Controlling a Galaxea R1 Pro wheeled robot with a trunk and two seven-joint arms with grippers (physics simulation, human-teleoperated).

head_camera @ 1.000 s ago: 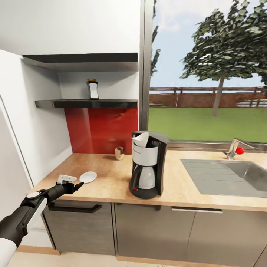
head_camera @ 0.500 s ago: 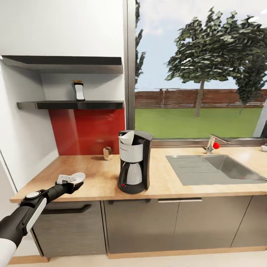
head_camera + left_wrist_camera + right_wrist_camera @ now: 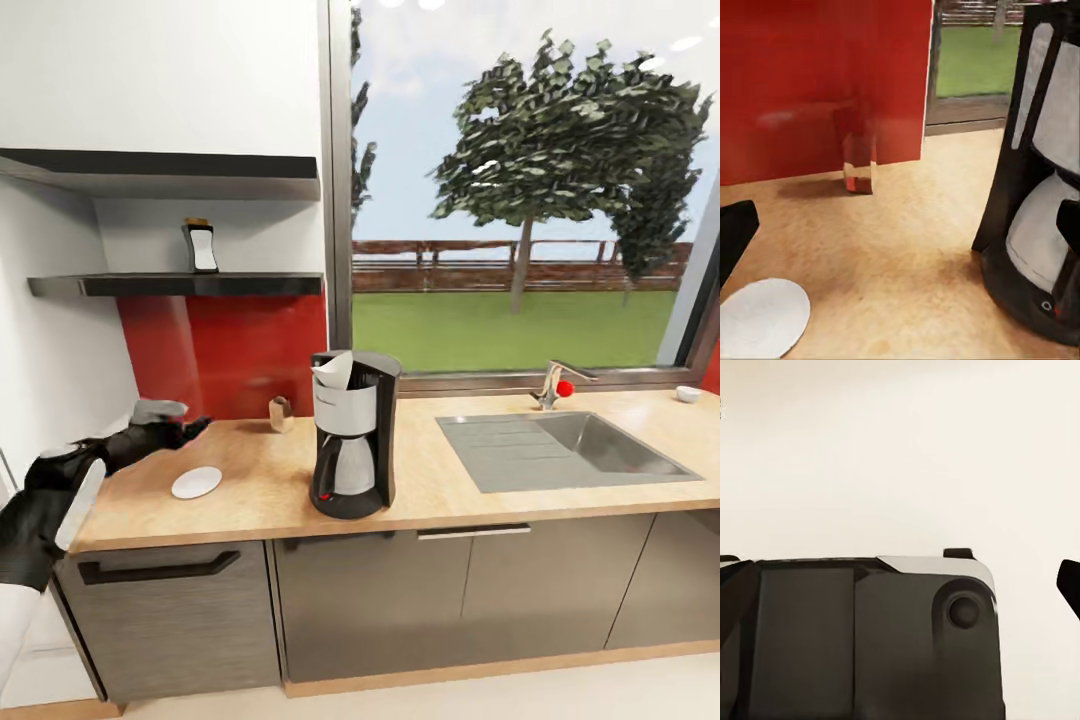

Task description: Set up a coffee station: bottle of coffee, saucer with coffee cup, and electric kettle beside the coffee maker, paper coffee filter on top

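Since before, left gripper has risen off the saucer, which lies on the counter; jaws apart, empty; coffee maker to its right; bottle upright on the shelf, above, beyond.

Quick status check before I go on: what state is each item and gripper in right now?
Coffee maker: upright on countertop, paper filter on top.
Saucer: flat on countertop, nothing on it.
Coffee bottle: upright on shelf.
Left gripper: open, holding nothing, above countertop.
Right gripper: open.
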